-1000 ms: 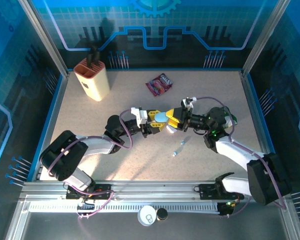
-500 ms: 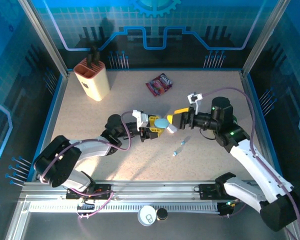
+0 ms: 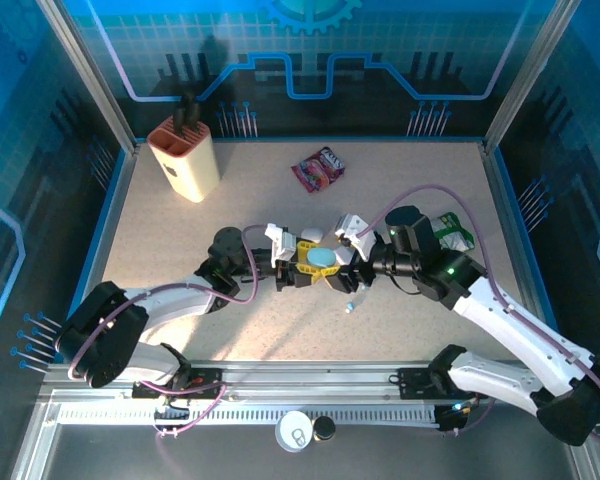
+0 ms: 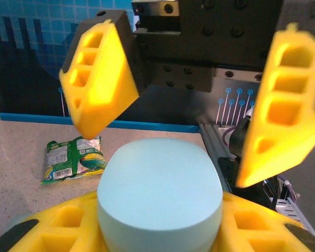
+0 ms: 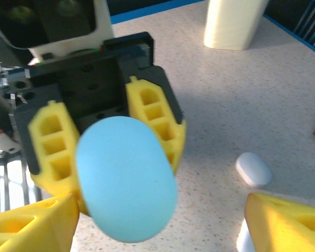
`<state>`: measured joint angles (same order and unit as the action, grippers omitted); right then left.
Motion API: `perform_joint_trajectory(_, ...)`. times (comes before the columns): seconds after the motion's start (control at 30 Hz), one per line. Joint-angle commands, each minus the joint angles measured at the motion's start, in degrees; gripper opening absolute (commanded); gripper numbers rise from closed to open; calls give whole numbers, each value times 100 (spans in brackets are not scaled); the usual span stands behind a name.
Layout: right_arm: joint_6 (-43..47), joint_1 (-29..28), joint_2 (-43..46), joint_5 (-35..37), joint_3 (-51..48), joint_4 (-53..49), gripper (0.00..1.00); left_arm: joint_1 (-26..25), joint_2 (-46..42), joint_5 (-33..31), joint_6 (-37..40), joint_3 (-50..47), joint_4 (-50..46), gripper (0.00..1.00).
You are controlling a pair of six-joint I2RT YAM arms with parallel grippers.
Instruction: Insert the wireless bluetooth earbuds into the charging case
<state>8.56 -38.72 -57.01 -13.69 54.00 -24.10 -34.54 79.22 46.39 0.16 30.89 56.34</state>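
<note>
The pale blue pebble-shaped charging case [image 3: 323, 256] hangs above the table's middle, and my left gripper [image 3: 315, 262] is shut on it. In the left wrist view the case [image 4: 160, 194] sits between my yellow fingers [image 4: 52, 226]. My right gripper [image 3: 342, 268] faces it, open, its fingers [image 4: 100, 84] standing either side of the case's far end without touching. The right wrist view shows the case [image 5: 126, 184] end-on. Two tiny earbuds [image 3: 351, 306] lie on the table just near of the right gripper. A white case [image 3: 311, 236] [image 5: 253, 169] rests behind the grippers.
A beige holder [image 3: 185, 160] stands at the back left and a red snack packet [image 3: 318, 168] lies at the back middle. A green packet [image 3: 448, 232] [image 4: 73, 160] lies behind the right arm. A small white rounded piece [image 5: 244, 239] sits beside my right finger.
My right gripper has opened wider and swung nearer, now facing the blue case. The left gripper keeps its hold and has shifted slightly nearer.
</note>
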Motion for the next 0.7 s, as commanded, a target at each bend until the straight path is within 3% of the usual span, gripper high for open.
perform_joint_trajectory(0.0, 64, -54, 91, 766, 19, 238, 82, 37, -135, 221, 174, -121, 35, 39)
perform_joint_trajectory(0.07, -98, 35, 194, 864, -23, 366, 82, 35, -128, 215, 257, -169, 33, 39)
perform_joint_trajectory(0.27, -561, 401, 261, 258, -124, 630, 81, 31, -39, 213, 347, -210, 75, 39)
perform_joint_trajectory(0.67, -383, 533, -106, -292, -34, 610, 78, 33, -100, 501, 88, -210, 186, 39)
